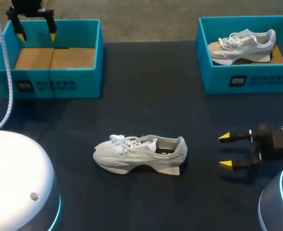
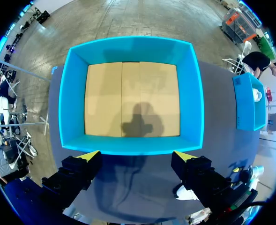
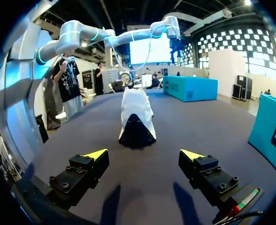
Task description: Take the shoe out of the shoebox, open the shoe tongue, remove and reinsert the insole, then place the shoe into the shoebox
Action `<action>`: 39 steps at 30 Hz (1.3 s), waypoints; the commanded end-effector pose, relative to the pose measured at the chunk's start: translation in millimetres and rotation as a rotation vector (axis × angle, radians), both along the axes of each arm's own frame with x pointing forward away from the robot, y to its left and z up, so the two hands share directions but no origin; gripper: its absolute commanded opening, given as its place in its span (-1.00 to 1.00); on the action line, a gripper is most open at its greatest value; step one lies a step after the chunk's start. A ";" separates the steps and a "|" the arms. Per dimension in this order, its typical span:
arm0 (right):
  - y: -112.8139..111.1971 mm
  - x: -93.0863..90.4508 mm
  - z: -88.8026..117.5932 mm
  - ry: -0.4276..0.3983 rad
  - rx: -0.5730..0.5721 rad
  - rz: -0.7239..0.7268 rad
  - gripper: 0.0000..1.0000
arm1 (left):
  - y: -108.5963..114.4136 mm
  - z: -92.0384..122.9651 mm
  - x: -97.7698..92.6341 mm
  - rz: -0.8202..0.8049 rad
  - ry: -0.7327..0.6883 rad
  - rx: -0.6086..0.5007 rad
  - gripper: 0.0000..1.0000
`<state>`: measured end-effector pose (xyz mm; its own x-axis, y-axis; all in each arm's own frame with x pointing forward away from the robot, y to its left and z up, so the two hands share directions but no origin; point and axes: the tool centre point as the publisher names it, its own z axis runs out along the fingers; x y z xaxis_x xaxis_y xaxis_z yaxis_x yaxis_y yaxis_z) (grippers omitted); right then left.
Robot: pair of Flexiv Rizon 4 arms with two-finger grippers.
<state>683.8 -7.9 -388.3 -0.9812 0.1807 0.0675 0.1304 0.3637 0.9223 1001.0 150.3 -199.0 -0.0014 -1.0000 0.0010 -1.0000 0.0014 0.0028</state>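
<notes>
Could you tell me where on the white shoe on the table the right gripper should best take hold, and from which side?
Probably the heel collar, from the heel end. The shoe stands upright on its sole with its heel towards the open right gripper, and the collar's thin rim suits a two-finger pinch.

Black left gripper (image 1: 36,34) and right gripper (image 1: 225,151) wearing yellow pointed tips, screw heads showing. White left arm (image 1: 14,173) glowing cyan at ring. White cable (image 1: 7,77) running alongside.
</notes>
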 end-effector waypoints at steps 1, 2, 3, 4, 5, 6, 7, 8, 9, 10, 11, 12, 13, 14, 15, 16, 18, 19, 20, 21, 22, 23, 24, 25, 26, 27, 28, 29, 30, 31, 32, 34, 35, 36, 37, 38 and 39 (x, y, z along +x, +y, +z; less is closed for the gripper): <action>12.3 3.2 -4.6 0.003 -0.003 -0.007 1.00 | 0.0 -0.2 -0.5 0.000 -0.001 0.000 1.00; 14.3 3.5 -4.9 0.004 -0.004 -0.010 1.00 | 0.0 -0.2 -0.5 0.000 -0.001 0.000 1.00; 16.5 3.4 -4.9 0.000 0.001 -0.008 1.00 | 0.0 -0.2 -0.5 0.000 -0.001 0.000 1.00; 19.4 2.9 -4.9 -0.004 0.000 -0.007 1.00 | 0.0 -0.2 -0.5 0.000 -0.001 0.000 1.00; 22.1 2.4 -5.3 -0.006 -0.003 -0.015 1.00 | 0.0 -0.2 -0.5 0.000 -0.001 0.000 1.00; 26.0 0.8 -5.7 -0.010 0.001 -0.019 1.00 | 0.0 -0.2 -0.5 0.000 -0.001 0.000 1.00; 29.9 -1.1 -6.4 -0.010 0.004 -0.017 1.00 | 0.0 -0.2 -0.5 0.000 -0.001 0.000 1.00; 33.3 -2.9 -7.3 -0.003 0.002 -0.024 1.00 | 0.0 -0.2 -0.5 0.000 -0.001 0.000 1.00; 33.3 -2.9 -7.3 -0.003 0.002 -0.024 1.00 | 0.0 -0.2 -0.5 0.000 -0.001 0.000 1.00; 33.3 -2.9 -7.3 -0.003 0.002 -0.024 1.00 | 0.0 -0.2 -0.5 0.000 -0.001 0.000 1.00; 33.3 -2.9 -7.3 -0.003 0.002 -0.024 1.00 | 0.0 -0.2 -0.5 0.000 -0.001 0.000 1.00; 33.3 -2.9 -7.3 -0.003 0.002 -0.024 1.00 | 0.0 -0.2 -0.5 0.000 -0.001 0.000 1.00; 33.3 -2.9 -7.3 -0.003 0.002 -0.024 1.00 | 0.0 -0.2 -0.5 0.000 -0.001 0.000 1.00; 33.3 -2.9 -7.3 -0.003 0.002 -0.024 1.00 | 0.0 -0.2 -0.5 0.000 -0.001 0.000 1.00; 33.3 -2.9 -7.3 -0.003 0.002 -0.024 1.00 | 0.0 -0.2 -0.5 0.000 -0.001 0.000 1.00; 33.3 -2.9 -7.3 -0.003 0.002 -0.024 1.00 | 0.0 -0.2 -0.5 0.000 -0.001 0.000 1.00; 33.3 -2.9 -7.3 -0.003 0.002 -0.024 1.00 | 0.0 -0.2 -0.5 0.000 -0.001 0.000 1.00; 33.3 -2.9 -7.3 -0.003 0.002 -0.024 1.00 | 0.0 -0.2 -0.5 0.000 -0.001 0.000 1.00; 33.3 -2.9 -7.3 -0.003 0.002 -0.024 1.00 | 0.0 -0.2 -0.5 0.000 -0.001 0.000 1.00; 38.2 -3.6 -9.2 -0.001 0.001 -0.023 1.00 | 0.0 -0.2 -0.5 0.000 -0.001 0.000 1.00; 42.9 -3.7 -11.6 0.013 -0.008 -0.030 1.00 | 0.0 -0.2 -0.5 0.000 -0.001 0.000 1.00; 46.9 -3.7 -13.5 0.014 -0.006 -0.031 1.00 | 0.0 -0.2 -0.5 0.000 -0.001 0.000 1.00; 50.9 -3.5 -15.5 0.018 -0.007 -0.029 1.00 | 0.0 -0.2 -0.5 0.000 -0.001 0.000 1.00; 52.8 -3.1 -17.5 0.023 -0.012 -0.038 1.00 | 0.0 -0.2 -0.5 0.000 -0.001 0.000 1.00; 54.4 -2.9 -18.7 0.016 0.006 -0.036 1.00 | 0.0 -0.2 -0.5 0.000 -0.001 0.000 1.00; 57.4 -3.2 -18.3 0.012 0.009 -0.037 1.00 | 0.0 -0.2 -0.5 0.000 -0.001 0.000 1.00; 59.5 -3.1 -18.2 0.011 0.008 -0.041 1.00 | 0.0 -0.2 -0.5 0.000 -0.001 0.000 1.00; 61.0 -3.0 -18.2 0.007 0.012 -0.045 1.00 | 0.0 -0.2 -0.5 0.000 -0.001 0.000 1.00; 62.7 -3.1 -18.0 -0.001 0.017 -0.047 1.00 | 0.0 -0.2 -0.5 0.000 -0.001 0.000 1.00; 65.7 -3.4 -17.2 -0.006 0.015 -0.047 1.00 | 0.0 -0.2 -0.5 0.000 -0.001 0.000 1.00; 67.7 -3.6 -16.5 -0.015 0.019 -0.044 1.00 | 0.0 -0.2 -0.5 0.000 -0.001 0.000 1.00; 72.2 -4.7 -14.2 -0.032 0.019 -0.033 1.00 | 0.0 -0.2 -0.5 0.000 -0.001 0.000 1.00; 73.7 -4.7 -14.0 -0.032 0.016 -0.032 1.00 | 0.0 -0.2 -0.5 0.000 -0.001 0.000 1.00; 74.9 -4.7 -14.1 -0.034 0.016 -0.027 1.00 | 0.0 -0.2 -0.5 0.000 -0.001 0.000 1.00; 76.2 -4.5 -14.3 -0.036 0.021 -0.026 1.00 | 0.0 -0.2 -0.5 0.000 -0.001 0.000 1.00; 78.5 -4.3 -14.7 -0.038 0.023 -0.024 1.00 | 0.0 -0.2 -0.5 0.000 -0.001 0.000 1.00; 83.0 -3.9 -14.4 -0.038 0.027 -0.017 1.00 | 0.0 -0.2 -0.5 0.000 -0.001 0.000 1.00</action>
<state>677.5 67.0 -400.8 -0.9797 0.1971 0.0363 0.1023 0.3362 0.9362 1001.0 150.3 -199.1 -0.0013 -1.0000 0.0011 -1.0000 0.0013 0.0028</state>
